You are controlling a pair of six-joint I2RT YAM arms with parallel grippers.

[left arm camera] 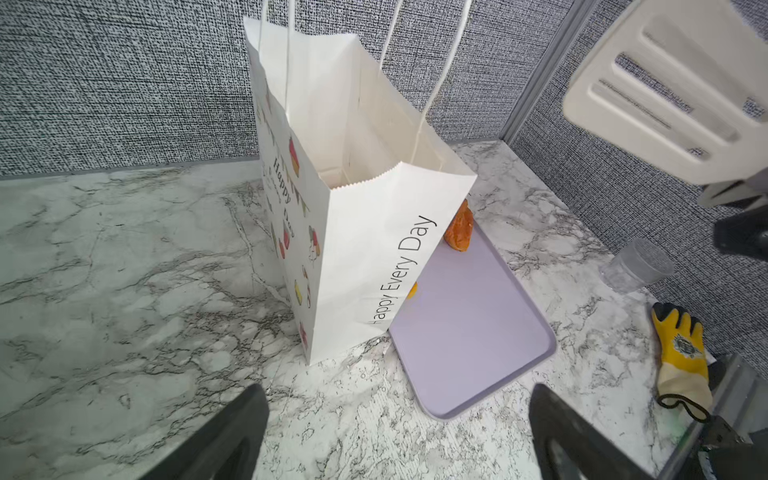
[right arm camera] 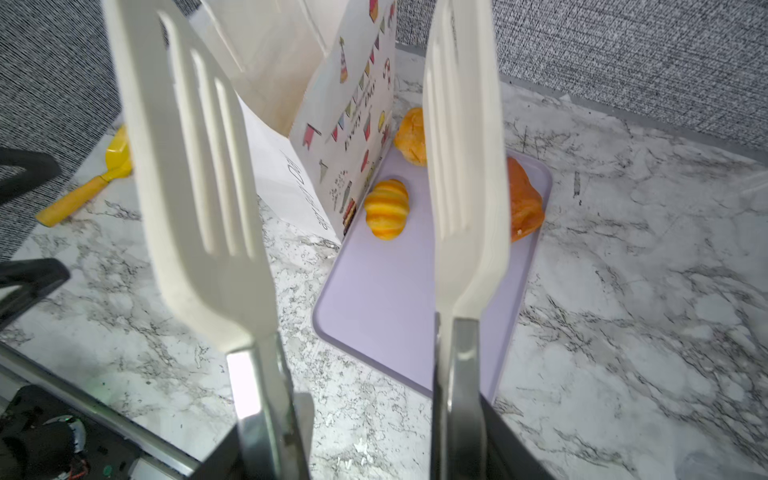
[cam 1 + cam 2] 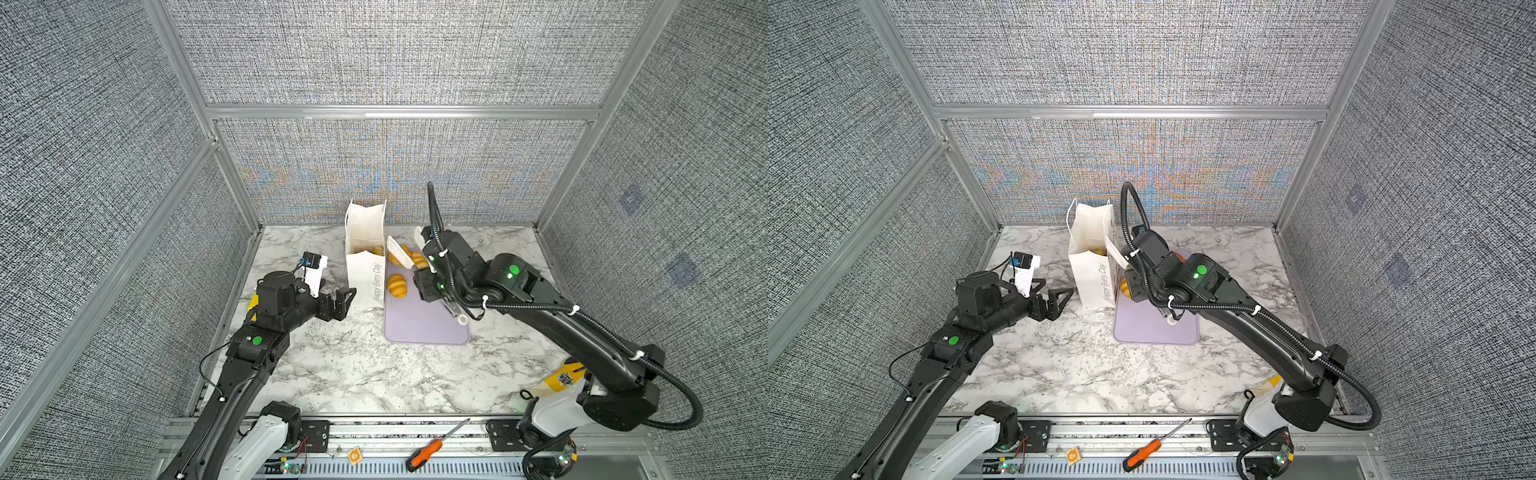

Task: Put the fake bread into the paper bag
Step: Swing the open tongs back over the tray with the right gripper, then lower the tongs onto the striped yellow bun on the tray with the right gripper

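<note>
My right claw (image 3: 434,286) is clamped on the handles of white tongs (image 2: 199,166). Their blades stand apart with nothing between them, above the tray's far end. The bread (image 3: 397,286) I can see on the tray is four pieces at that end: a striped croissant (image 2: 386,210) just beside the paper bag (image 1: 374,232), another striped piece, a bun (image 2: 411,135) and a darker croissant (image 2: 523,199). The bag stands upright with its mouth open, right against the lilac tray (image 2: 386,299) on the worktop (image 3: 353,374). My left claw (image 3: 340,300) is spread wide and empty, near the bag's lettered side.
</note>
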